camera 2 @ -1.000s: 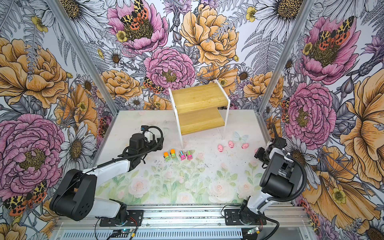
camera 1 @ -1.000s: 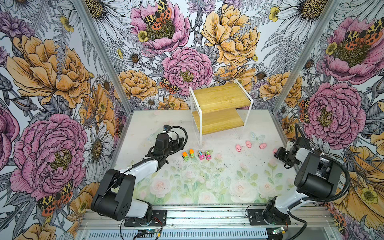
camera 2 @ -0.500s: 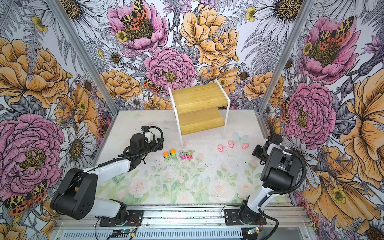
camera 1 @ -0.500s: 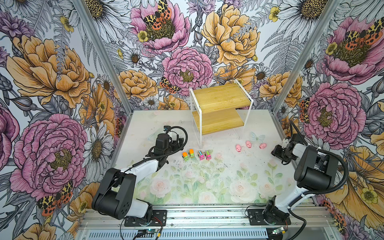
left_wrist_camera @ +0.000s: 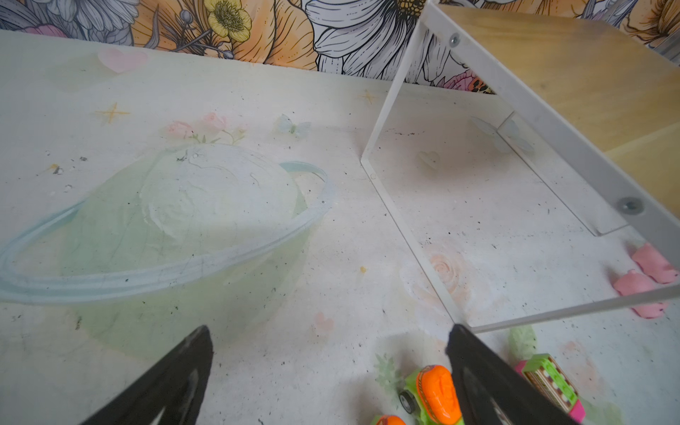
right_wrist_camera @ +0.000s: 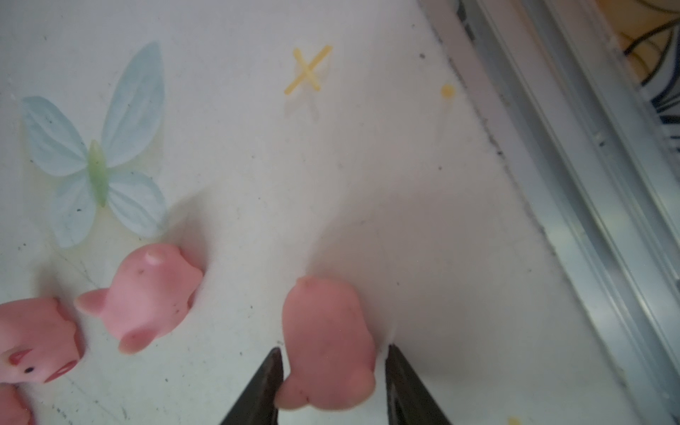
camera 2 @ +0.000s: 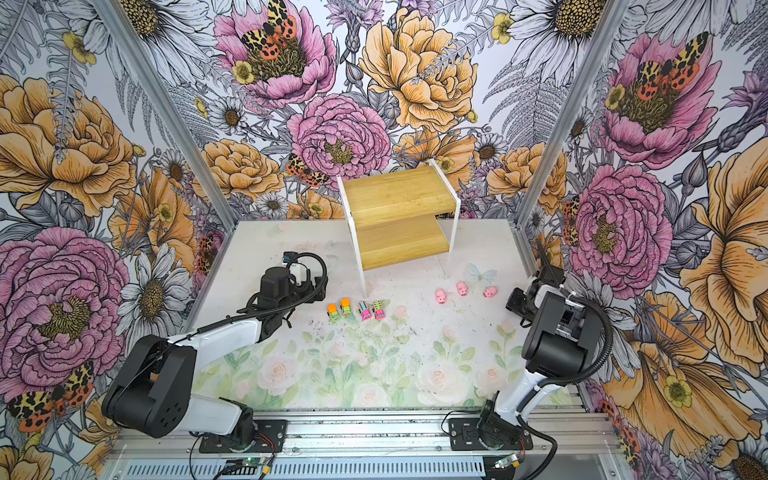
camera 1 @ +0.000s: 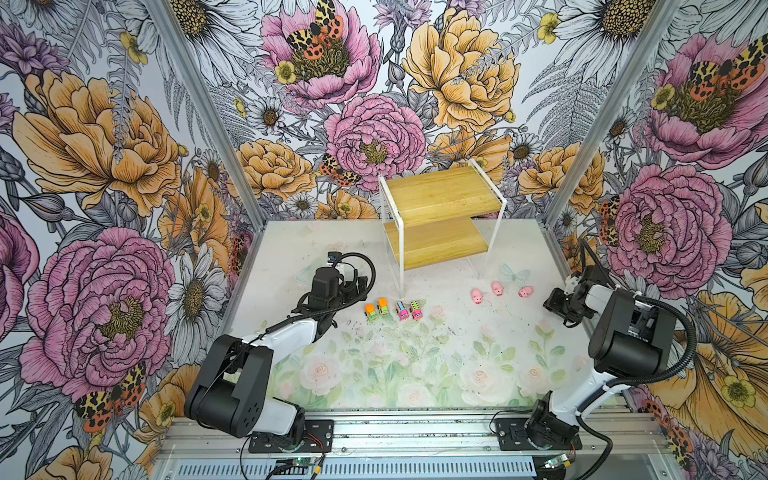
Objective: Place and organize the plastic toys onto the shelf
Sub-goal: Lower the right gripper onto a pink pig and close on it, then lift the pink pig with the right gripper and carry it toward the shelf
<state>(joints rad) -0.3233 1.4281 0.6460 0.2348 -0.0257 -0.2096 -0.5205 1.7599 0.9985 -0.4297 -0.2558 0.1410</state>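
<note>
The wooden two-tier shelf (camera 1: 440, 199) stands at the back, with nothing on its boards. Two green trucks (camera 1: 371, 312) and two pink trucks (camera 1: 401, 311) sit in a row on the mat. Three pink pigs (camera 1: 497, 288) lie further right. My left gripper (left_wrist_camera: 331, 349) is open and raised beside the row, one finger next to a green truck (left_wrist_camera: 434, 393). My right gripper (right_wrist_camera: 333, 355) straddles another pig (right_wrist_camera: 327, 342) near the right edge. One finger touches this pig and a thin gap shows at the other. In both top views the gripper (camera 2: 515, 303) hides it.
The metal rail (right_wrist_camera: 588, 184) of the right wall runs close beside the right gripper. The nearest loose pig (right_wrist_camera: 151, 294) lies just beside the straddled one, by a printed butterfly (right_wrist_camera: 95, 162). The shelf's white frame leg (left_wrist_camera: 412, 243) stands close to the left gripper.
My right gripper has moved over the pig by the right edge, hiding it from above, and its jaws have narrowed around it. The left arm has not moved.
</note>
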